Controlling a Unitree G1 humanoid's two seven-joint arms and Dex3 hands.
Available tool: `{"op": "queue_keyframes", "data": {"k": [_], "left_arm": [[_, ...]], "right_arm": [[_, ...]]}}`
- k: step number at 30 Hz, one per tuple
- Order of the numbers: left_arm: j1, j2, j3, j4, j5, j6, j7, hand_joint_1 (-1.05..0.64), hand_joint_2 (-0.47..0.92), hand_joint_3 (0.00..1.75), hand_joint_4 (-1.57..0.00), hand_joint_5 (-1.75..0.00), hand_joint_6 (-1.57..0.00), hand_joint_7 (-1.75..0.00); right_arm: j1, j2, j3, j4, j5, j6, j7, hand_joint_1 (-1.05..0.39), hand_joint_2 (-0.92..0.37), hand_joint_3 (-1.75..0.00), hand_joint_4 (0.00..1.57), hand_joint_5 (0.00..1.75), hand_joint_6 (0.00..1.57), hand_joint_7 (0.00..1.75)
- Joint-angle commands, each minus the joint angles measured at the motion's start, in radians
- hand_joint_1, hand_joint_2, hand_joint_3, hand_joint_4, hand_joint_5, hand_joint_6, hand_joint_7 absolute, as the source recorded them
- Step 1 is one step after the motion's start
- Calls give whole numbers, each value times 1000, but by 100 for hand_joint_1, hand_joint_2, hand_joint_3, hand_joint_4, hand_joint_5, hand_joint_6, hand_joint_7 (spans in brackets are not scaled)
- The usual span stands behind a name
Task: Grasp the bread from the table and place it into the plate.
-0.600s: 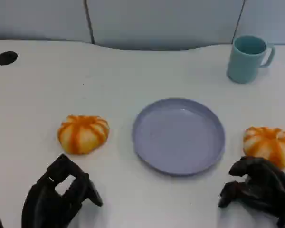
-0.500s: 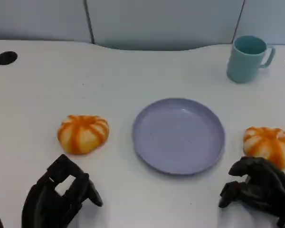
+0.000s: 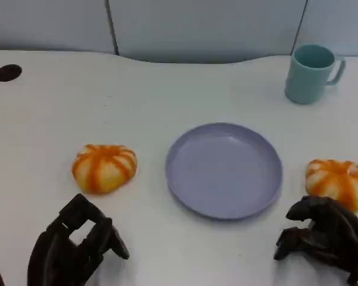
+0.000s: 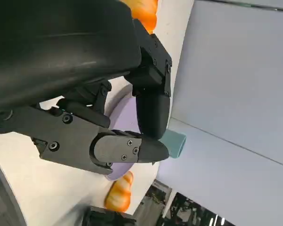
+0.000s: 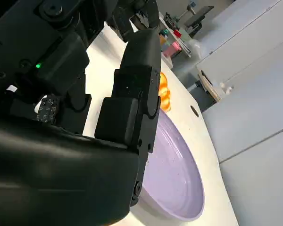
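Observation:
Two orange-striped bread rolls lie on the white table. The left bread (image 3: 104, 168) (image 4: 145, 10) sits left of the empty lilac plate (image 3: 224, 170) (image 4: 117, 111) (image 5: 175, 181), and the right bread (image 3: 339, 182) (image 4: 118, 196) lies just right of it. My left hand (image 3: 77, 245) hovers near the front edge, in front of the left bread and apart from it, fingers closed and holding nothing. My right hand (image 3: 324, 236) hangs just in front of the right bread with bent fingers, also empty. Beyond the plate, the right wrist view catches the left bread (image 5: 163, 92).
A teal mug (image 3: 312, 72) (image 4: 172, 143) stands at the back right of the table. Two dark cable holes (image 3: 8, 72) sit near the far corners. A grey partition wall runs along the table's back edge.

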Motion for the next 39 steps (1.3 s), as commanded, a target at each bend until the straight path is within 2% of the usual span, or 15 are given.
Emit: {"op": "queue_keyframes", "data": {"k": [1,6,10,12,14,17,19,22,25,27,29,34,36,39], "left_arm": [[7,14,1,-9,-3,15,-5,-48,92,29,-75,-175,-49,-175],[10,14,5,-14,1,10,-3,-49,92,29,-75,-175,-48,-175],[8,22,0,-40,63,-75,15,-50,92,29,-70,-175,-45,-171],[9,38,-11,-68,157,-144,58,-54,92,27,-58,-175,-47,-152],[15,54,-24,-103,257,-199,108,-53,92,23,-49,-164,-51,-126],[24,98,-47,-151,438,-259,199,-50,92,18,-47,-128,-53,-79],[26,135,-62,-196,559,-269,252,-46,92,13,-42,-92,-57,-32],[15,186,-82,-248,761,-273,352,-47,92,8,-34,-65,-53,-7],[-24,253,-102,-262,969,-296,465,-47,90,2,-26,-49,-46,-1],[-51,295,-122,-284,1103,-273,526,-51,88,0,-23,-34,-39,0],[-75,327,-142,-302,1189,-238,550,-55,86,0,-19,-26,-34,0],[-151,416,-226,-339,1481,-95,582,-60,81,0,-6,-16,-22,0],[-162,431,-250,-342,1529,-62,595,-61,79,0,-4,-15,-20,0],[-202,464,-303,-345,1615,13,523,-61,76,0,-1,-3,-12,0]], "right_arm": [[15,-9,0,15,1,8,2,-105,-36,0,157,42,157,19],[16,-7,0,24,-1,0,10,-105,-36,0,157,41,157,17],[12,-3,-1,30,1,7,7,-105,-36,0,157,41,157,17],[10,0,-6,36,9,10,17,-105,-34,0,157,40,157,16],[12,5,-7,38,10,-5,21,-105,-35,0,157,39,157,16],[14,5,-3,33,8,1,16,-105,-35,-1,157,39,157,16],[14,6,-2,30,7,6,9,-105,-34,0,157,39,157,16],[13,8,-1,28,7,7,7,-105,-34,0,157,39,157,17],[11,9,1,30,2,4,-1,-105,-35,0,157,40,157,17],[8,10,2,32,2,10,-6,-105,-34,0,157,40,157,18],[9,11,7,28,-7,-1,-17,-105,-34,0,157,41,157,19],[5,20,-2,42,6,-1,-6,-105,-33,0,157,40,157,19],[4,21,-4,45,6,-4,-4,-105,-33,0,157,40,157,18],[10,22,-4,40,5,-17,1,-105,-34,-1,157,39,157,18]]}}
